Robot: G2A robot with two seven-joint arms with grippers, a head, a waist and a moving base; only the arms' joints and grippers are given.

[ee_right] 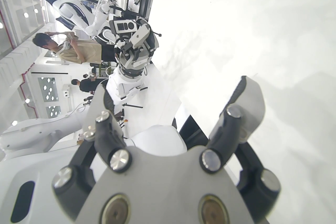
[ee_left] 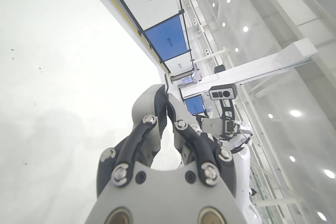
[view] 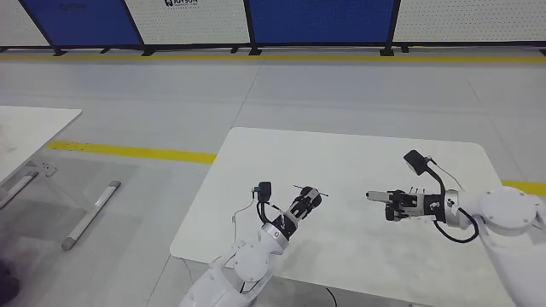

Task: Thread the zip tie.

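My left gripper (view: 309,196) hovers over the near left part of the white table (view: 358,158), shut on a thin black zip tie (view: 300,188). In the left wrist view the zip tie (ee_left: 166,82) pokes out a little past the closed fingertips of that gripper (ee_left: 166,93). My right gripper (view: 373,196) hangs a short way to the right at about the same height, pointing toward the left one. Its fingers stand wide apart around nothing (ee_right: 173,86). From there the left gripper (ee_right: 139,37) faces it, with the zip tie (ee_right: 157,32) sticking out sideways.
The table's near edge (view: 196,256) runs close under the left arm. A second white table (view: 26,128) stands off to the left across the floor. Blue and white partition panels (view: 324,4) close off the back.
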